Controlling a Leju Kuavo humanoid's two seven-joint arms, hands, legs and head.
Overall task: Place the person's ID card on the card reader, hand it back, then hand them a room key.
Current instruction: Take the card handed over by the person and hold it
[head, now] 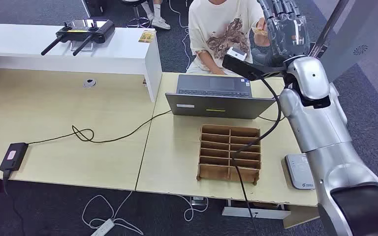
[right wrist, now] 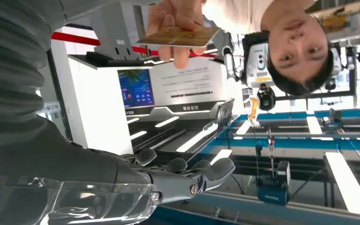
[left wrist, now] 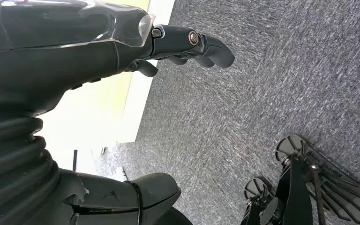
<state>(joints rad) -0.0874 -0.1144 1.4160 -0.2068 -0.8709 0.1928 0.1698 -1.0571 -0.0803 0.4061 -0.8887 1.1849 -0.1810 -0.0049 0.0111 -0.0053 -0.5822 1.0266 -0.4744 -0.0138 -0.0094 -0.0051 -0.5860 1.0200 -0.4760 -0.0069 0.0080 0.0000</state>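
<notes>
Above the far edge of the table (head: 78, 147), the robot's right hand (head: 286, 27) is raised toward the person (head: 221, 29) seated behind the laptop (head: 216, 96). Its fingers (right wrist: 201, 171) are stretched out and apart, and it holds nothing. The person's hand (right wrist: 173, 14) holds the ID card (right wrist: 180, 36) flat between thumb and fingers, just beside the robot's hand but not touching it. In the head view the card (head: 260, 30) shows as a small tan shape next to the robot's clear-shelled palm.

The card reader (head: 300, 171) lies flat near the right front of the table, partly hidden by the silver right arm (head: 320, 128). Between it and the laptop stands a brown cardboard rack (head: 230, 153) divided into 2 columns of slots. The slots are empty. A black cable (head: 256, 142) runs from the wrist camera down across the rack and over the table's front edge.

The left hand (left wrist: 183, 44) hangs beside the table over grey carpet (left wrist: 286, 84); its dark fingers (left wrist: 215, 49) are lightly curled with nothing in them, though whether they are truly closed I cannot tell.

On the left half of the table a black power brick (head: 14, 156) sits near the front edge, its cord (head: 103, 137) looping toward the laptop. A white shelf (head: 69, 46) behind it carries a black remote controller (head: 81, 32) with 2 antennas.
</notes>
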